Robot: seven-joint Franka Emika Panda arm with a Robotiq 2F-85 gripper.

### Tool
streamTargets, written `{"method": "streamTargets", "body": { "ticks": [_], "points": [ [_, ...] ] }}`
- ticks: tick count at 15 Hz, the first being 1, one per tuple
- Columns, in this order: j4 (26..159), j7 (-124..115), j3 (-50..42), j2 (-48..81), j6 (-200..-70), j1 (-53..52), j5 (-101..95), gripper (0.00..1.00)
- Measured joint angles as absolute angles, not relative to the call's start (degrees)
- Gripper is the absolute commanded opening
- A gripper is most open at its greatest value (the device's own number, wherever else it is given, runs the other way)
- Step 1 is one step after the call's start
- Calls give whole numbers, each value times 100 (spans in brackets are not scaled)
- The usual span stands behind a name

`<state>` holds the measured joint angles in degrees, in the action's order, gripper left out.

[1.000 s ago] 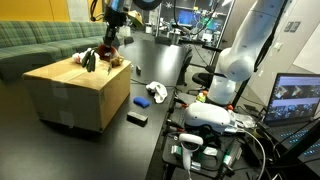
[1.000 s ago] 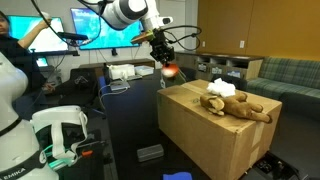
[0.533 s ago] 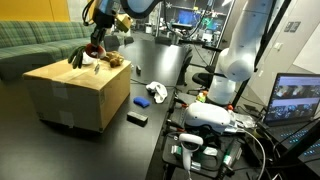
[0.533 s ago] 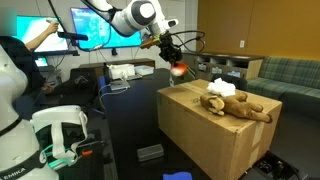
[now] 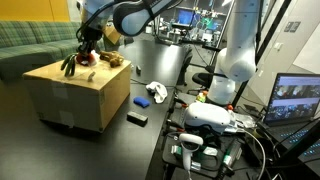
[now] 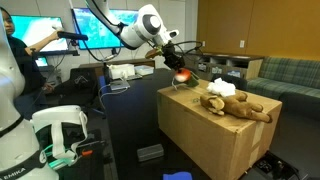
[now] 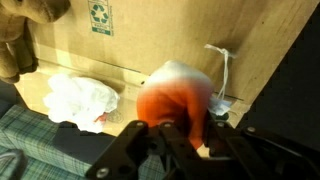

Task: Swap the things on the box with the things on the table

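We see the tool point(image 6: 180, 72) clamped on an orange-and-white soft toy point(image 6: 183, 79) over the tan cardboard box point(image 6: 200, 135) — brown plush animal point(image 6: 238, 105), white cloth point(image 6: 222, 88) alongside.

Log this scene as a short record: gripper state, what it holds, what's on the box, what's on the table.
gripper: shut on red toy
red toy position: in the air over the box top, near an edge
on box: plush toy; white crumpled wad
on table: blue item; black block
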<state>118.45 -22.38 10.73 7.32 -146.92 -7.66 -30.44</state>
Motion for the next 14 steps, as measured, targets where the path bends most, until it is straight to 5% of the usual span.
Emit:
{"method": "streamTargets", "body": {
  "ticks": [2, 3, 4, 12, 14],
  "points": [
    [11735, -2341, 984, 901, -14606, -925, -3111, 3],
    [11686, -2353, 920, 994, -14588, -988, -3129, 27],
    [11627, -2353, 846, 1116, -14588, -1035, -3143, 37],
    [11080, -2345, 286, 1798, -14474, -1290, -3177, 95],
    [11013, -2294, 261, 1765, -14417, -1292, -3165, 100]
  ]
}}
